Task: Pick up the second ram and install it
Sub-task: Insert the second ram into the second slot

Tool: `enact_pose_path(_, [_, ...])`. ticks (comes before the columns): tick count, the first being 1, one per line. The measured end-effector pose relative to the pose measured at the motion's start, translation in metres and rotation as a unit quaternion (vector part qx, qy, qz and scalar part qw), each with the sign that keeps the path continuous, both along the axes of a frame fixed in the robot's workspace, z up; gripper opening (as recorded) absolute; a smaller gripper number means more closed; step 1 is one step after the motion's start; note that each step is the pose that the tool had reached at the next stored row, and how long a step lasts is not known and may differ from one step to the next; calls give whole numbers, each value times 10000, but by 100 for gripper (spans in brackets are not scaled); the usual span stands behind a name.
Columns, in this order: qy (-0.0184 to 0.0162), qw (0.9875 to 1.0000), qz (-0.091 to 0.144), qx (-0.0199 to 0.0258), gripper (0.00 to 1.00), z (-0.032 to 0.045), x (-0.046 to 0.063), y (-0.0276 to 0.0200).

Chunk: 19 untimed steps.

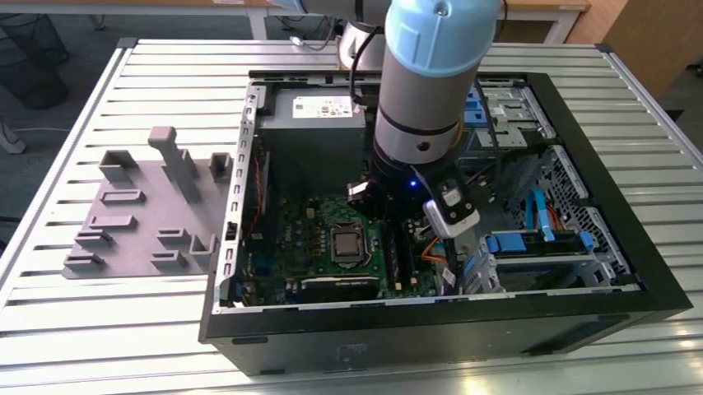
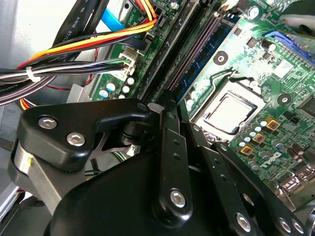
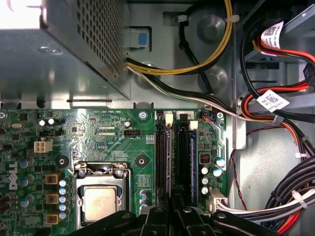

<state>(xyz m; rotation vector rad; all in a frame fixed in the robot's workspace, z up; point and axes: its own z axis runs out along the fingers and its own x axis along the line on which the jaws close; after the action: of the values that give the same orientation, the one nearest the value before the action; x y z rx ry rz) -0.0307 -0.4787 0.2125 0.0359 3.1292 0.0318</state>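
Gripper [image 3: 170, 216] over RAM slots [image 3: 170, 157], cables [image 3: 290, 196] beside

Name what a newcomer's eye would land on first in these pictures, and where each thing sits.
The big grey and pale-blue robot arm stands out first, reaching down into the open black computer case on the slatted metal table. Under it lies the large green motherboard with its square silver processor beside the long black memory slots. On the exterior view's left, a grey plastic holder block sits on the table outside the case.
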Motion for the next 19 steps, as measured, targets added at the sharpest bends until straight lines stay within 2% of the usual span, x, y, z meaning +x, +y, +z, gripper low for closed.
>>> enact_pose_path(7, [26, 10000, 30, -41, 14, 25, 1, 10])
enact_pose_path(19, [37, 9999, 102, -37, 14, 8, 14, 10])
